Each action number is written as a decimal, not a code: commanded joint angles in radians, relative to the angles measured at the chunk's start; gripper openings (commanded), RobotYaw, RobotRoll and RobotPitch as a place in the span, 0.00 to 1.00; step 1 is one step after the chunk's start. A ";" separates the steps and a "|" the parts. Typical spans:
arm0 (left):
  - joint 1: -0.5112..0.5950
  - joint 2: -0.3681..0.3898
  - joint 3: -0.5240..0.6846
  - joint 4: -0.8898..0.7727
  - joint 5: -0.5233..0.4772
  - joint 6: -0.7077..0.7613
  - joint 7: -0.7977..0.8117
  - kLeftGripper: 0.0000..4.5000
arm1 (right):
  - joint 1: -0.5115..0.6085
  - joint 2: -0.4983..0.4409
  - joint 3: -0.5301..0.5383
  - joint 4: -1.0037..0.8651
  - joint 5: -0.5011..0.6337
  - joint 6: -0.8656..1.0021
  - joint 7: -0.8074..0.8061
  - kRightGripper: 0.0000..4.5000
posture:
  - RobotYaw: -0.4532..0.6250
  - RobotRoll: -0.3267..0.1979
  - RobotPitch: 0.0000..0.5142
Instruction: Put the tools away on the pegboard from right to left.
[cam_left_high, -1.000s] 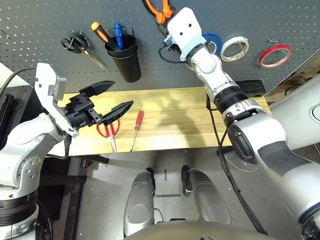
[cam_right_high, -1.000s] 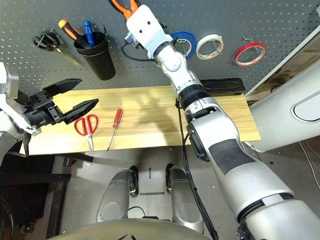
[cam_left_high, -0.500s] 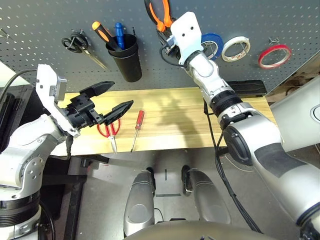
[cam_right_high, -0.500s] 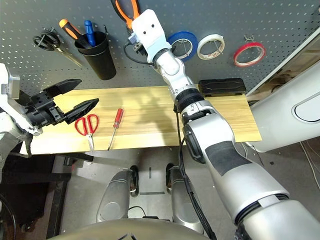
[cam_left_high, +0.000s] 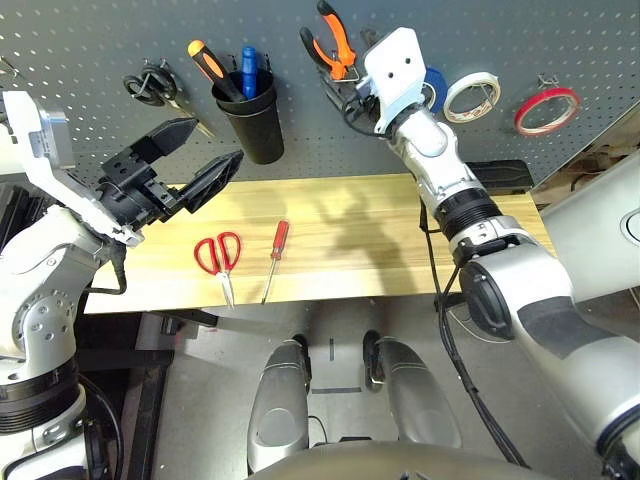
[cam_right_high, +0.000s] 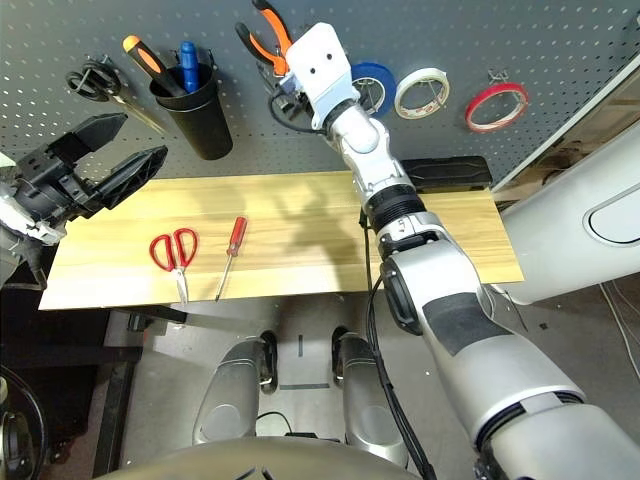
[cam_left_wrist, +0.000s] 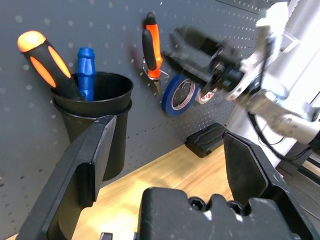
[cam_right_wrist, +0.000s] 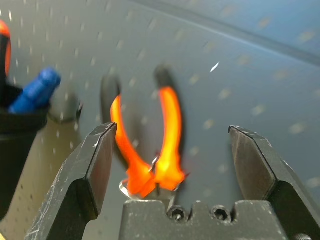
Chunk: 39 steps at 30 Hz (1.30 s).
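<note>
The orange-and-black pliers (cam_left_high: 330, 40) hang on a hook of the dark grey pegboard (cam_left_high: 90, 40). My right gripper (cam_right_wrist: 172, 129) is open just in front of them, its fingers on either side and apart from the handles. At the far right of the board hangs the thin red tape ring (cam_left_high: 549, 110). The red-handled scissors (cam_left_high: 219, 260) and red-handled screwdriver (cam_left_high: 274, 255) lie on the wooden table (cam_left_high: 350, 230), left of centre. Above the table's left end, my left gripper (cam_left_high: 214, 140) hovers open and empty beside the black cup (cam_left_high: 250, 115).
A blue tape roll (cam_left_high: 432, 88) and a white tape roll (cam_left_high: 470, 95) hang between the pliers and the red ring. Black-handled scissors (cam_left_high: 150, 85) hang left of the cup, which holds an orange-black screwdriver and a blue tool. A black case (cam_left_high: 500, 172) sits at the table's back right.
My right gripper has opened, let go of the pliers on their hook and stayed just in front of them. My left gripper has risen from over the scissors toward the cup.
</note>
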 joint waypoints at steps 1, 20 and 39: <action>0.014 0.009 -0.006 0.026 0.016 -0.002 -0.007 1.00 | 0.035 -0.039 -0.029 -0.151 0.074 0.099 0.070 0.99 | 0.53 0.62 0.41; 0.055 -0.029 -0.166 0.153 0.187 -0.070 -0.044 1.00 | 0.410 -0.397 0.047 -0.784 0.325 0.779 0.530 0.99 | 0.45 0.62 0.25; 0.013 -0.089 -0.488 0.341 0.530 -0.086 0.029 1.00 | 0.681 -0.405 0.184 -0.711 0.200 0.529 0.670 0.99 | 0.45 0.62 0.26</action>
